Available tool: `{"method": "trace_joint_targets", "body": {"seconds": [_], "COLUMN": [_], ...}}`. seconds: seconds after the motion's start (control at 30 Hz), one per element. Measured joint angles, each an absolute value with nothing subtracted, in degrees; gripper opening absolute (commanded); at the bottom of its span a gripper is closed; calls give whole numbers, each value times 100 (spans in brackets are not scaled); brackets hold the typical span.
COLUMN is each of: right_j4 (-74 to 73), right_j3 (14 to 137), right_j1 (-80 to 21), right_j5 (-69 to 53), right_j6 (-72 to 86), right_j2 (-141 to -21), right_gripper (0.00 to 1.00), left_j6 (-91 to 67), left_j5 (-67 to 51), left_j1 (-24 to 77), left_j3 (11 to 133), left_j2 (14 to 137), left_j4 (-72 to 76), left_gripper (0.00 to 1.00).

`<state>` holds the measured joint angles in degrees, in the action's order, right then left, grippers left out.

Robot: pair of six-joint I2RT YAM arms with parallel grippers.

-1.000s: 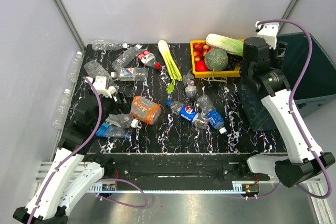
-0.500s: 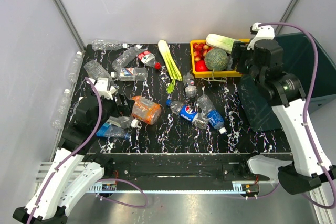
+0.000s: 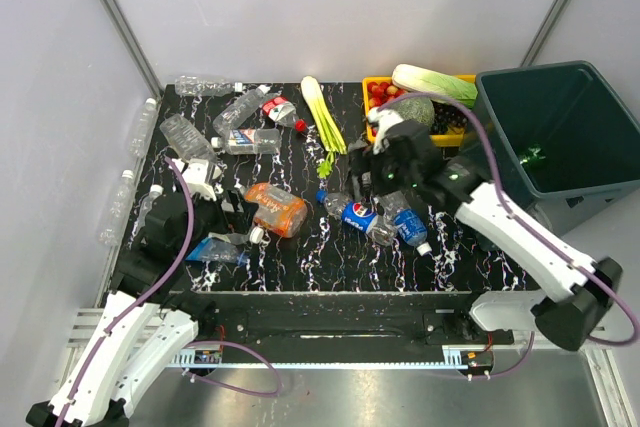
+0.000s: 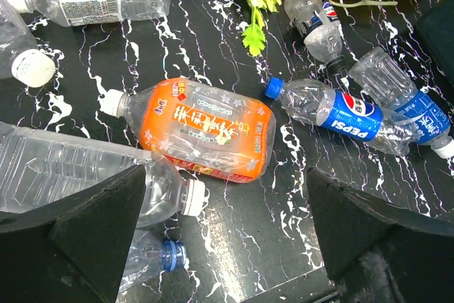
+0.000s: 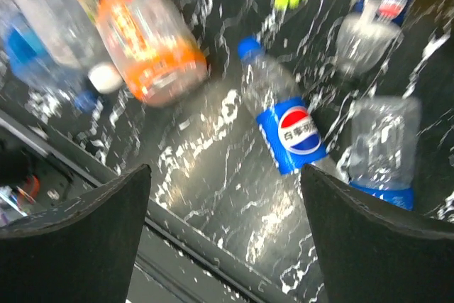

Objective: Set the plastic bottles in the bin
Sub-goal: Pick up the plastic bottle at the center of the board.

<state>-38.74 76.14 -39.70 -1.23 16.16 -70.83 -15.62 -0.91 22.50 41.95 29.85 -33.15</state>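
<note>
Several plastic bottles lie on the black marbled table. An orange bottle is at mid-left, a Pepsi bottle and a blue-label bottle are at the centre, and clear bottles are at the back left. The bin stands at the right with a green bottle inside. My right gripper hangs open and empty over the Pepsi bottle, with its gap beside it. My left gripper is open and empty, just left of the orange bottle and next to a clear white-capped bottle.
A yellow tray of vegetables, a melon and a cabbage sit at the back, just left of the bin. Celery stalks lie at the back centre. A crushed blue-capped bottle lies by the near edge.
My right arm has swung left from over the bin and come down over the centre bottles, so the bin now shows in full. The left arm has barely moved.
</note>
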Motion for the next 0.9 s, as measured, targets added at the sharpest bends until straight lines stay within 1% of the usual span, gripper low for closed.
{"method": "trace_joint_targets", "body": {"seconds": [0.13,0.2,0.3,0.67,0.9], "right_j4": [-3695,-3629,-3454,-2930,-2462], "right_j3": [6908,6630,6388,6309,6101], "right_j1": [-4274,-4311,-4320,-4338,-4348], "right_j5": [-119,-108,-32,384,510], "right_j6": [1566,1516,1380,829,589], "right_j2": [-7526,-7675,-7905,-8718,-8838], "right_gripper": [95,99,99,99,99], "left_j6": [-1564,-1564,-1564,-1564,-1564], "left_j5": [-115,-115,-115,-110,-110], "left_j1": [2250,2250,2250,2252,2250], "left_j3": [4191,4187,4187,4187,4187], "left_j2": [2985,2985,2985,2985,2985], "left_j4": [-3315,-3319,-3334,-3336,-3334], "left_gripper": [99,99,99,99,99]}}
